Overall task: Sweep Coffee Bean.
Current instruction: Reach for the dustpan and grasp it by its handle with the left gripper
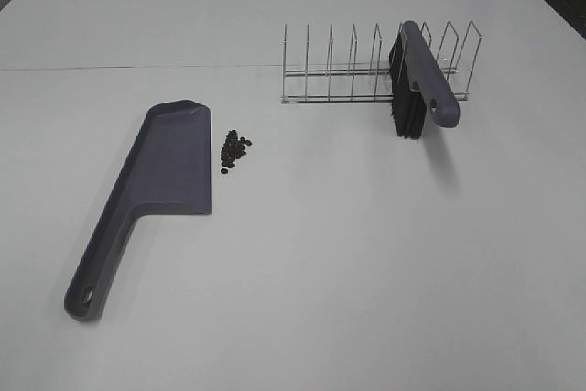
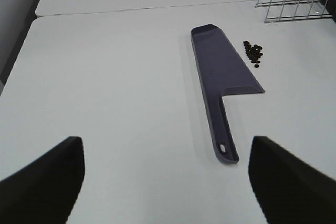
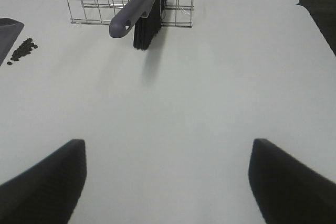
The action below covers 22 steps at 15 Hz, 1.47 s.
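A small pile of dark coffee beans (image 1: 234,150) (image 2: 254,53) (image 3: 22,51) lies on the white table just right of the grey-purple dustpan (image 1: 151,188) (image 2: 223,74), which lies flat with its handle toward the near edge. A grey-purple brush with black bristles (image 1: 417,80) (image 3: 140,11) rests propped in a wire rack (image 1: 366,66) (image 3: 105,3). My left gripper (image 2: 167,182) stands open, well short of the dustpan handle. My right gripper (image 3: 168,182) is open too, far back from the brush. Neither arm appears in the high view.
The wire rack stands at the back right of the table, with the brush handle jutting out of it toward the front. A seam between two tabletops (image 1: 137,67) runs across the back. The table's right edge (image 3: 315,19) drops to dark floor.
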### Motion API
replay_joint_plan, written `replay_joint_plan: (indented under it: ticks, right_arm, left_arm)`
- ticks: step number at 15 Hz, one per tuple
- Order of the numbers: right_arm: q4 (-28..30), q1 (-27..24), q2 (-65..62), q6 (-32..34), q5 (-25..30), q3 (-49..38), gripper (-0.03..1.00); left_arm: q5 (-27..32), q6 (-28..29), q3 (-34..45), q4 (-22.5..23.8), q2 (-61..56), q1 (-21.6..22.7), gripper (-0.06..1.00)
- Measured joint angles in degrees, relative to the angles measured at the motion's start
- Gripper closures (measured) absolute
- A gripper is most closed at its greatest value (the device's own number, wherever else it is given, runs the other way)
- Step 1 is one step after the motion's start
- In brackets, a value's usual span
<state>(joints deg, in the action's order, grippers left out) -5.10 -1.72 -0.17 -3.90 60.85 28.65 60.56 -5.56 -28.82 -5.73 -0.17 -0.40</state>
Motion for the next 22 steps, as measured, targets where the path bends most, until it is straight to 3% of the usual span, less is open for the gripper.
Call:
replay_joint_plan:
  ticks: [15, 18, 19, 22]
  right_arm:
    - [0.0, 0.0, 0.0, 0.0, 0.0, 0.0, 0.23]
    - [0.0, 0.0, 0.0, 0.0, 0.0, 0.0, 0.23]
    - [0.0, 0.0, 0.0, 0.0, 0.0, 0.0, 0.23]
    - [0.0, 0.0, 0.0, 0.0, 0.0, 0.0, 0.23]
  left_arm:
    - [-0.52, 0.0, -0.17, 0.0, 0.0, 0.0, 0.14]
    - [-10.03, 0.23, -1.09, -0.11, 2.18, 0.0, 0.15]
    - [-19.54, 1.15, -1.38, -2.92, 9.63, 0.0, 0.17]
    - [-26.76, 0.4, -1.89, -8.82, 26.64, 0.0, 0.19]
